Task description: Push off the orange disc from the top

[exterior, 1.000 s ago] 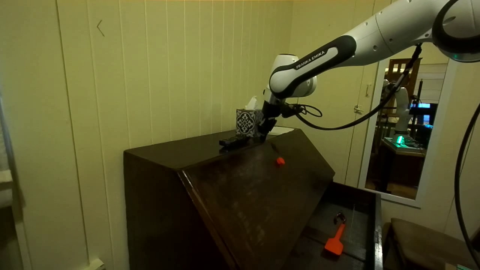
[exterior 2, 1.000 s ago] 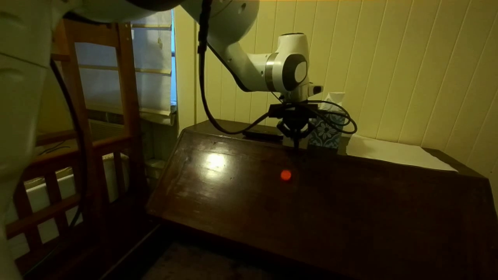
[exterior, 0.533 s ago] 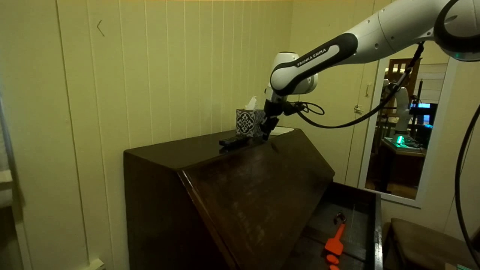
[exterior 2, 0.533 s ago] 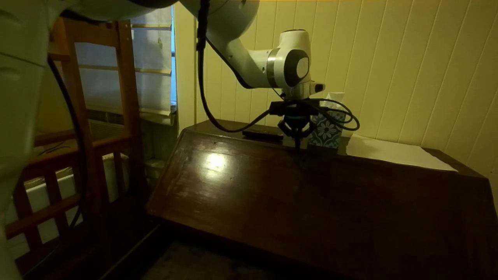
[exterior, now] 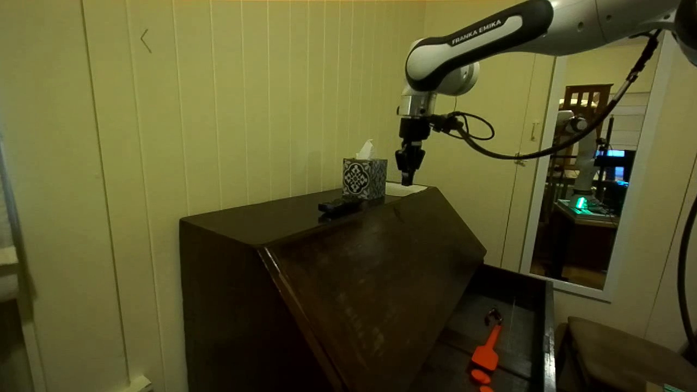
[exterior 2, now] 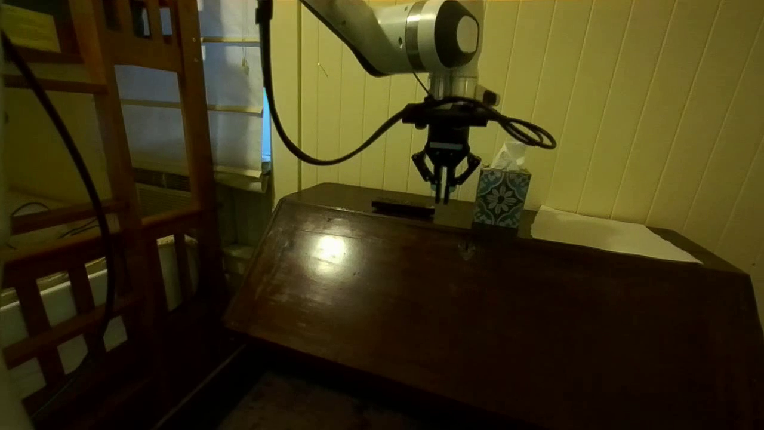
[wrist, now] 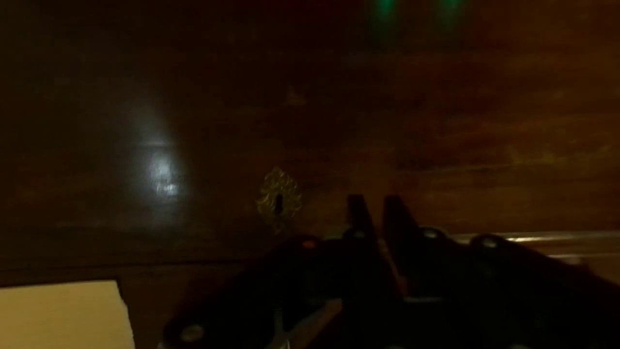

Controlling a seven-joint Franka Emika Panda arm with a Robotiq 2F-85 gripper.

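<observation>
Probably light, stiff, slippery: best to pinch the orange disc point(exterior: 480, 377) by its rim with the tool point(wrist: 374, 198) (slightly parted, holding nothing).

In an exterior view: cream wall point(exterior: 261, 98), vertically grooved, 9 round to 12 o'clock, yellowish in low light. White-framed mirror point(exterior: 591, 179) at 3 o'clock; brown seat point(exterior: 621, 351) at 4. In an exterior view: reddish-brown wooden frame point(exterior 2: 196, 119) with slats, 8 to 10 o'clock; pale blind point(exterior 2: 236, 137) behind it, at 10, thin blue strip point(exterior 2: 267, 122) down its edge. White glare point(exterior 2: 330, 249), 8 o'clock, on dark sloping front panel point(exterior 2: 489, 322).
</observation>
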